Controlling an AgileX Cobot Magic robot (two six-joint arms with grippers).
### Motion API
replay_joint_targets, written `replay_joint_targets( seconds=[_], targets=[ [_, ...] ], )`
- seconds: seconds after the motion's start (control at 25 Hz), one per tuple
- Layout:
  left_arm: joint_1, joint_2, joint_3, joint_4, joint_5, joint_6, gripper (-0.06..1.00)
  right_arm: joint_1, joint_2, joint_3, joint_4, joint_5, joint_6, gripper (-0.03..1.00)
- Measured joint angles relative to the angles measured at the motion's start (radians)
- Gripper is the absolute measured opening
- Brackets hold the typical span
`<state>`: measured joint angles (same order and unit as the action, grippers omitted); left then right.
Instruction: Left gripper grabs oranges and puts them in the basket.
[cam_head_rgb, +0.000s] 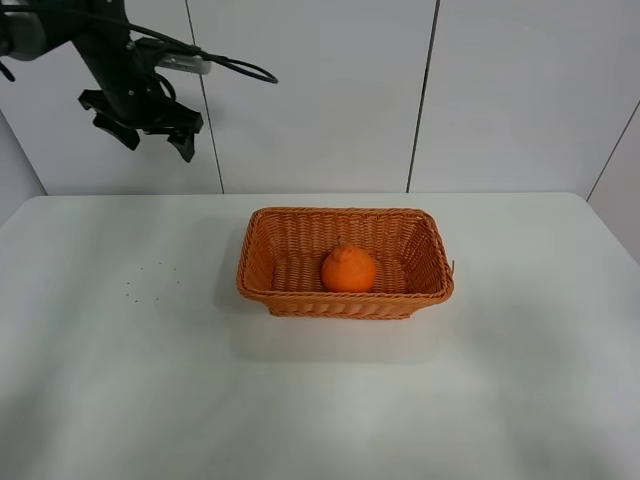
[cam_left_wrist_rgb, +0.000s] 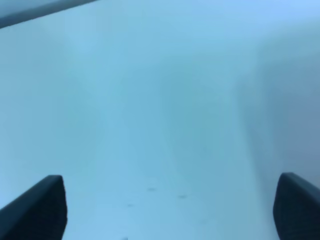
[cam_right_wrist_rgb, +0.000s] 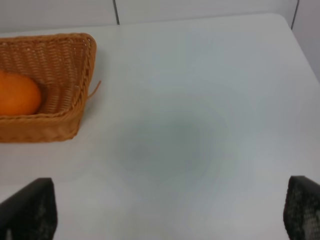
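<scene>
Task scene, high view with both wrist views. The orange (cam_head_rgb: 348, 270) lies inside the basket (cam_head_rgb: 345, 303), on its floor near the front wall, knob upward. The basket stands at mid-surface (cam_head_rgb: 120, 380).

The left end effector (cam_head_rgb: 158, 140) hangs high above the far left corner of the surface, well apart from the basket. Its jaws are spread wide and hold nothing. Its wrist view shows only bare surface between the two fingertips (cam_left_wrist_rgb: 37, 210). The right end effector (cam_right_wrist_rgb: 167, 210) is likewise wide open and empty. It looks down on bare surface just beside the basket's right end.

By this layout the placing appears done, and the step in hand is judged to be the left arm's retreat to rest. To do it well:
- Move the arm up and away from the basket rather than across it, so nothing clips the braided rim.
- Leave the jaws apart, as there is nothing to carry.
- Watch the cable (cam_head_rgb: 240, 68) looping off the arm so that it does not snag.
- No second orange is visible, so no new reach seems called for.
</scene>
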<state>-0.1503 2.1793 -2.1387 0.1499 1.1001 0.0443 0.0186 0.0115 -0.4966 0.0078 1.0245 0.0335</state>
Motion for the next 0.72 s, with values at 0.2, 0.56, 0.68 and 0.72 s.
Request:
replay_joint_targets(
  seconds=[0.2, 0.56, 0.68, 0.72],
  targets=[
    [0.088, 0.000, 0.000, -0.003, 0.012, 0.045, 0.93, 0.000, 0.000, 0.000, 0.000, 0.000, 0.000, 0.69],
    [0.223, -0.033, 0.000, -0.089, 0.008, 0.047, 0.93, 0.000, 0.000, 0.000, 0.000, 0.000, 0.000, 0.69],
    [0.252, -0.047, 0.000, -0.121, 0.020, 0.054, 0.93, 0.000, 0.000, 0.000, 0.000, 0.000, 0.000, 0.69],
    [0.256, -0.051, 0.000, -0.124, 0.030, 0.058, 0.93, 0.000, 0.000, 0.000, 0.000, 0.000, 0.000, 0.69]
  ],
)
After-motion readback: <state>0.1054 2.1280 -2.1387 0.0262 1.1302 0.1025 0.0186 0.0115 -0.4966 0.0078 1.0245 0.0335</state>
